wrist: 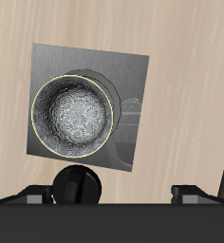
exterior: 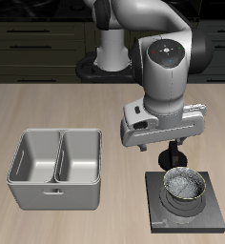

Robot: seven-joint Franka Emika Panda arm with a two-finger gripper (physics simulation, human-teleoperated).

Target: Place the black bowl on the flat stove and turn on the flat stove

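The black bowl (exterior: pixel 184 186) sits upright on the flat stove (exterior: pixel 212 215), near the table's front edge, its speckled grey-white inside facing up. From my wrist camera, the black bowl (wrist: pixel 73 115) covers most of the ring marks on the flat stove (wrist: pixel 133 76); only an arc of them shows beside its rim.

The gripper (exterior: pixel 173 155) hangs just behind the bowl, over the stove's back edge where the round black knob (wrist: pixel 78 184) sits. In the exterior view I can pick the knob out below the dark fingers, but I cannot tell whether they touch it. The wrist camera shows the knob plainly but catches only the dark fingertips (wrist: pixel 34 195) at the frame's border, one on each side of the knob and well apart from each other, so I read the jaws as spread with nothing between the pads.

The stove's front edge runs close to the picture's border in the exterior view. Bare stove surface shows beside the bowl on the side away from the grey two-compartment tray (exterior: pixel 55 197). That tray stands well apart from the stove, with open tabletop (exterior: pixel 48 105) between them and farther back toward the robot's base; the wrist camera shows only a dark sliver of it at the right border, besides stove, bowl and pale wood (wrist: pixel 190 38) around them.

The arm (exterior: pixel 167 57) blocks part of the tabletop behind the stove from the exterior camera.
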